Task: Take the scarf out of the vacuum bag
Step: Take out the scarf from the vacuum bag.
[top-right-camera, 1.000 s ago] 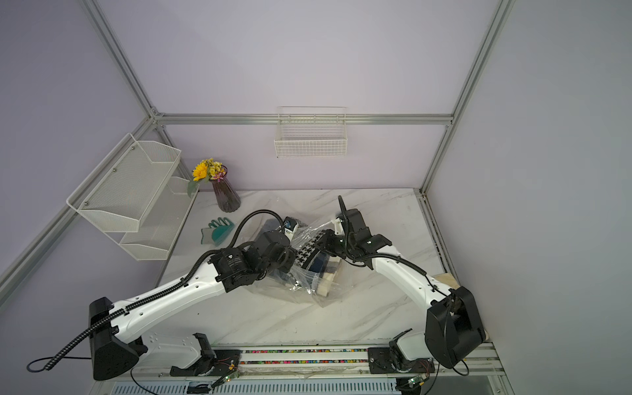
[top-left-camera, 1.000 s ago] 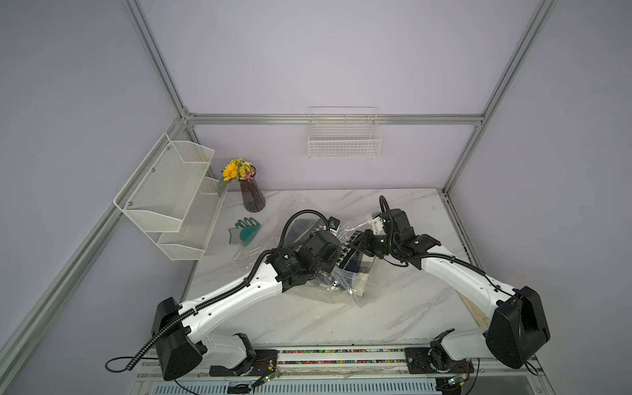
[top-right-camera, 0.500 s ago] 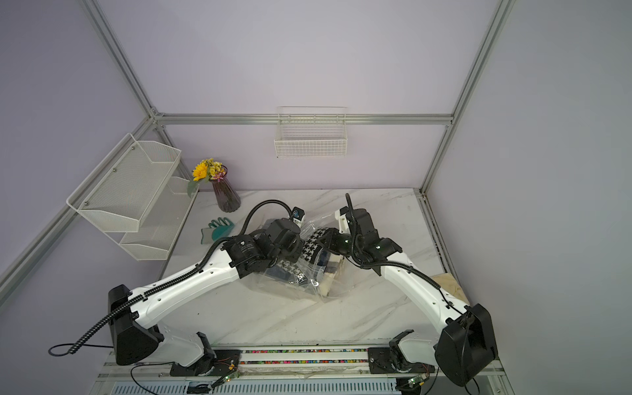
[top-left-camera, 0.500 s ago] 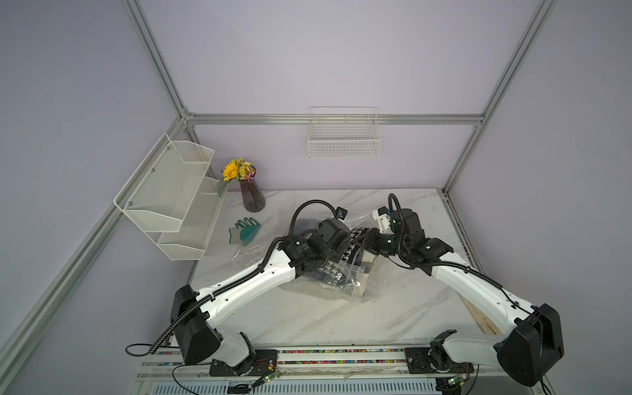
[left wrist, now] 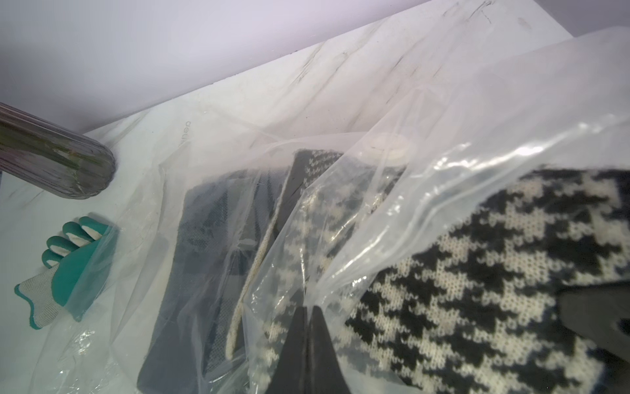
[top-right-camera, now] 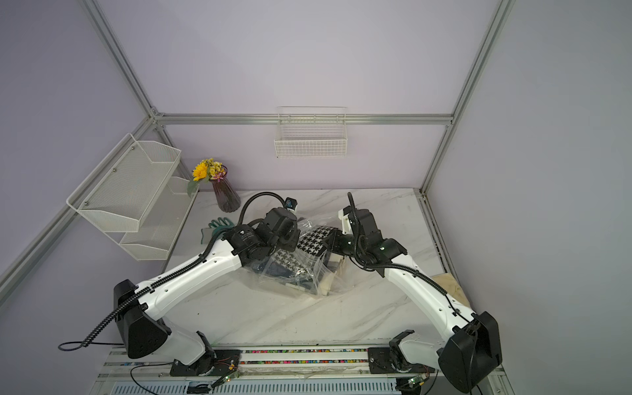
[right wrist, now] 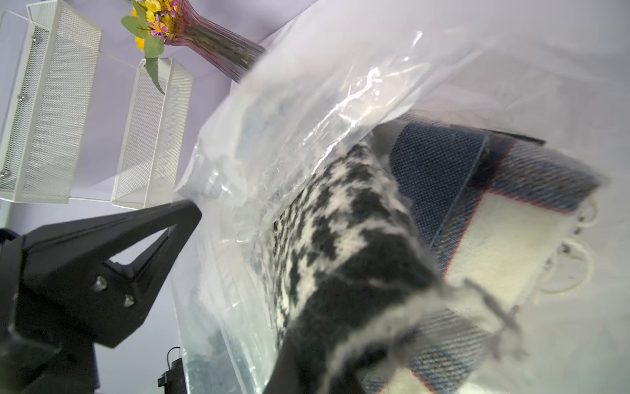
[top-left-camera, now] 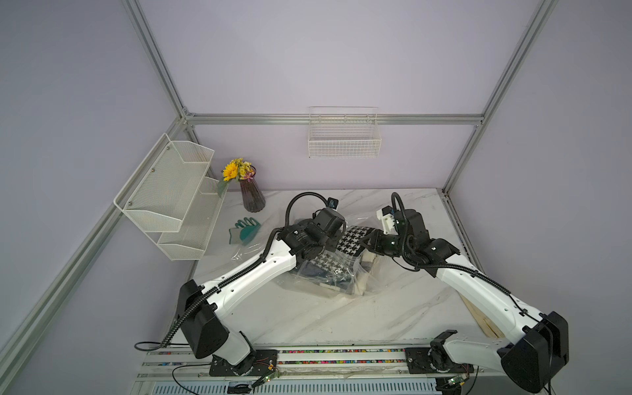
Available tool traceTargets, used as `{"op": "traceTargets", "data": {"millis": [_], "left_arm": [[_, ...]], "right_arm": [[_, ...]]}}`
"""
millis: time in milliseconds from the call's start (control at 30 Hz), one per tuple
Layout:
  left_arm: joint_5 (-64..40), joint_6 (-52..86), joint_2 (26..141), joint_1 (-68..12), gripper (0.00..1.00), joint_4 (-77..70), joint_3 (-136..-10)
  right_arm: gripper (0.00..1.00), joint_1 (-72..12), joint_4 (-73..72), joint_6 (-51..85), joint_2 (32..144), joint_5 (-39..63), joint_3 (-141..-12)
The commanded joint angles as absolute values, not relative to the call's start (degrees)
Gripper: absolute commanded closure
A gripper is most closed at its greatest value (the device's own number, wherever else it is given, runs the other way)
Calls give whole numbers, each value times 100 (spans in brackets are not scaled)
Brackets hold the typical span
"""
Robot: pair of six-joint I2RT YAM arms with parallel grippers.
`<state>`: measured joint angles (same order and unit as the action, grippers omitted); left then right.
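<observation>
Closed tight, the left gripper point(left wrist: 308, 312) has its fingertips pressed together on the loose edge of the vacuum bag point(top-left-camera: 342, 284), pinching clear film at the bag's mouth. The right gripper point(top-left-camera: 368, 241) faces it across a narrow gap and is clamped on the scarf point(top-left-camera: 352, 241), a black-and-white houndstooth knit.

Findings, located from the vase point(top-left-camera: 252, 196):
- In both top views the vacuum bag lies crumpled on the marble table point(top-left-camera: 307, 318), nearer the robot's base than the vase and to the robot's right of it.
- One end of the scarf is out of the mouth and bare, raised between the two grippers on the side of the bag farthest from the vase. The rest lies under the film.
- A round white valve cap point(left wrist: 392, 150) shows through the plastic, beyond the scarf in the left wrist view.
- A folded navy, cream and red plaid cloth point(right wrist: 443, 170) sits inside the bag beside the scarf.
- A pair of green gloves point(top-left-camera: 244, 232) lies just beside the vase on its near side, with one corner of the film overlapping them.
- A white mesh shelf point(top-left-camera: 171, 191) hangs on the side frame just to the robot's left of the vase.
</observation>
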<state>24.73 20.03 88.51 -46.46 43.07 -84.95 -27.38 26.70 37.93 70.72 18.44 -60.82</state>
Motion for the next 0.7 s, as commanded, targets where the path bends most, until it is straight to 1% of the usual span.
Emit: {"op": "traceTargets", "data": {"millis": [0, 200, 367, 567, 667], "left_arm": [[2558, 2118, 8979, -4523, 100, 4367, -8736], [2493, 2153, 8970, -4482, 100, 4434, -8523], [2248, 2068, 8756, -4485, 100, 4254, -8235], [2415, 2091, 8701, -4486, 100, 4324, -8093], [2534, 2163, 8802, -4482, 100, 4467, -8227]], "right_arm": [[100, -2674, 3027, 3450, 6785, 1387, -6407], [100, -2372, 3290, 3196, 6672, 1270, -6639], [100, -2191, 3557, 3046, 6715, 953, -6957], [100, -1966, 3888, 2874, 6690, 638, -7307], [100, -1862, 4178, 2694, 6688, 455, -7507]]}}
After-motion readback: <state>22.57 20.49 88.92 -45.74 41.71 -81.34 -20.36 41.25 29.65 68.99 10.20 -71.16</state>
